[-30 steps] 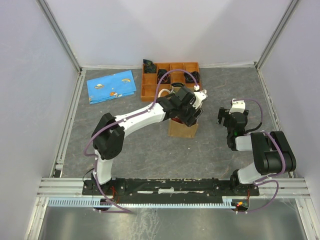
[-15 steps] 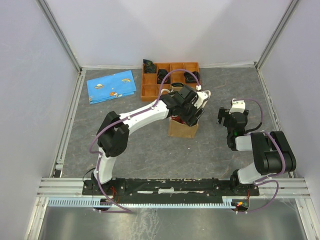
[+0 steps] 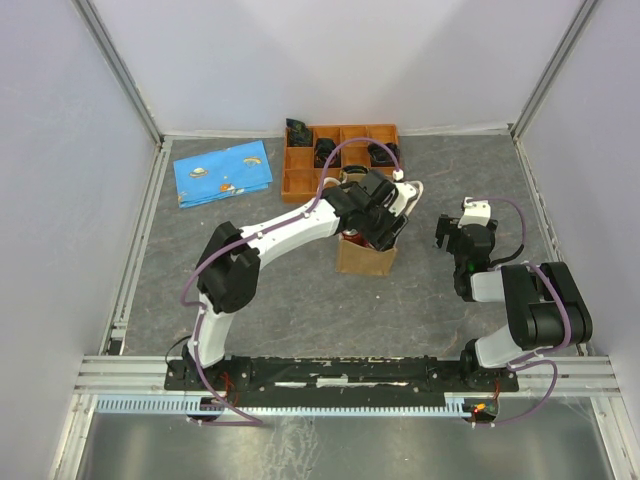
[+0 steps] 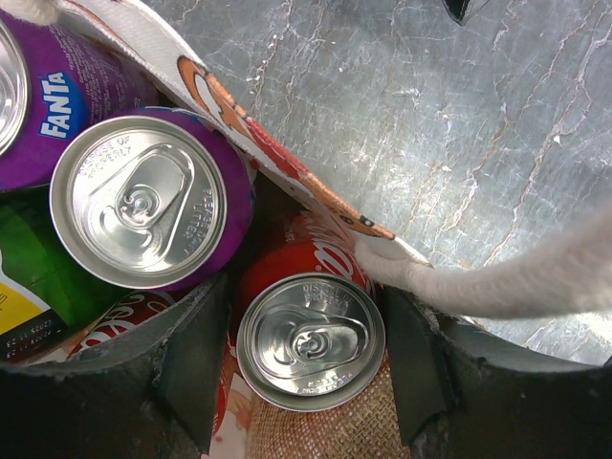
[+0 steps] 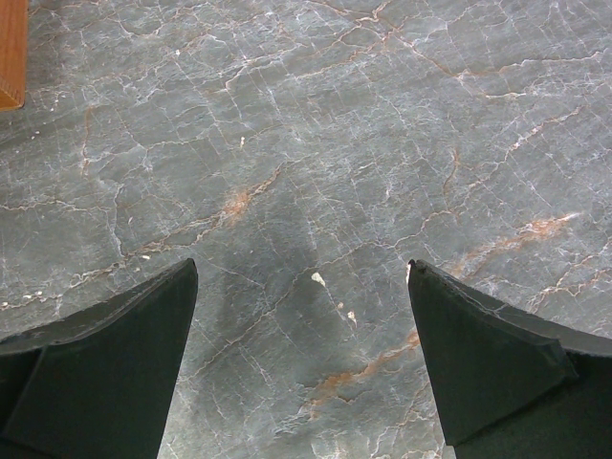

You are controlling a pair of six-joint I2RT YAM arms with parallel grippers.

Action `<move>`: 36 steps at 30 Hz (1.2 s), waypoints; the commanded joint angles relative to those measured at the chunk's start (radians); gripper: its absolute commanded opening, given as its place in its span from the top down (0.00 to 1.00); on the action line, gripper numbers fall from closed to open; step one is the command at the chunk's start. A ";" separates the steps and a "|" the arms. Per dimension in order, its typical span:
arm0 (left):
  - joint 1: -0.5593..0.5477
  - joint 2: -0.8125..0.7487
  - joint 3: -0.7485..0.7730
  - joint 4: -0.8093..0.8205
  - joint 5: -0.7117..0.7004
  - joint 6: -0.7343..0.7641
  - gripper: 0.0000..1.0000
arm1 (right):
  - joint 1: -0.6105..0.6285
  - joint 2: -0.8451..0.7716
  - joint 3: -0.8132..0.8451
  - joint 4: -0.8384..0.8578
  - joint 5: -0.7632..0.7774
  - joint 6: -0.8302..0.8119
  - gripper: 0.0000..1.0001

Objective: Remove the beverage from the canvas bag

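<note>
Beverage [image 4: 311, 342] looks like a red, silver-topped cola can.

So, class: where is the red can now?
In the left wrist view the red can stands inside the canvas bag, between the fingers of the left gripper, beside the purple Fanta can.

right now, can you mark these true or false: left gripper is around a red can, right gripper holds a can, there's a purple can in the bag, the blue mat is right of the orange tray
1. The left gripper has a finger on each side of a red can in the bag. True.
2. The right gripper holds a can. False: it is open over bare table, holding nothing.
3. A purple can stands beside the red one. True.
4. The blue mat lies right of the orange tray. False: in the top view it lies to the tray's left.
</note>
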State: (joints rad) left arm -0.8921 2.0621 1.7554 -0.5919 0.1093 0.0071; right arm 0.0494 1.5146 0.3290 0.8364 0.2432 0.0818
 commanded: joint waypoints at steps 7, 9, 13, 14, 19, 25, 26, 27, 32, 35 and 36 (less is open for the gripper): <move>0.000 0.018 0.063 -0.160 -0.071 0.017 0.97 | -0.004 -0.012 0.030 0.028 -0.010 0.004 0.01; 0.000 -0.001 0.105 -0.161 -0.091 0.031 0.97 | -0.003 -0.012 0.030 0.029 -0.010 0.003 0.01; -0.001 -0.007 0.206 -0.193 -0.102 0.045 0.97 | -0.003 -0.013 0.030 0.029 -0.010 0.004 0.01; 0.000 -0.005 0.230 -0.208 -0.097 0.046 0.97 | -0.003 -0.012 0.030 0.028 -0.009 0.003 0.01; 0.000 -0.006 0.300 -0.240 -0.094 0.046 0.97 | -0.003 -0.013 0.030 0.027 -0.010 0.003 0.01; -0.001 -0.008 0.345 -0.269 -0.115 0.054 0.97 | -0.004 -0.013 0.030 0.028 -0.010 0.004 0.01; 0.000 -0.007 0.345 -0.272 -0.117 0.055 0.97 | -0.004 -0.012 0.030 0.028 -0.010 0.003 0.01; 0.000 -0.001 0.347 -0.277 -0.120 0.055 0.97 | -0.003 -0.012 0.030 0.029 -0.010 0.004 0.01; 0.000 0.019 0.337 -0.306 -0.139 0.044 0.79 | -0.004 -0.012 0.030 0.029 -0.010 0.003 0.01; 0.000 0.018 0.318 -0.319 -0.135 0.039 0.60 | -0.003 -0.012 0.030 0.029 -0.010 0.003 0.01; 0.000 0.016 0.308 -0.321 -0.127 0.038 0.53 | -0.004 -0.012 0.030 0.029 -0.010 0.004 0.01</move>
State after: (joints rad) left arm -0.8940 2.0846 2.0617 -0.8902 -0.0189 0.0277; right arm 0.0494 1.5146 0.3290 0.8364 0.2432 0.0818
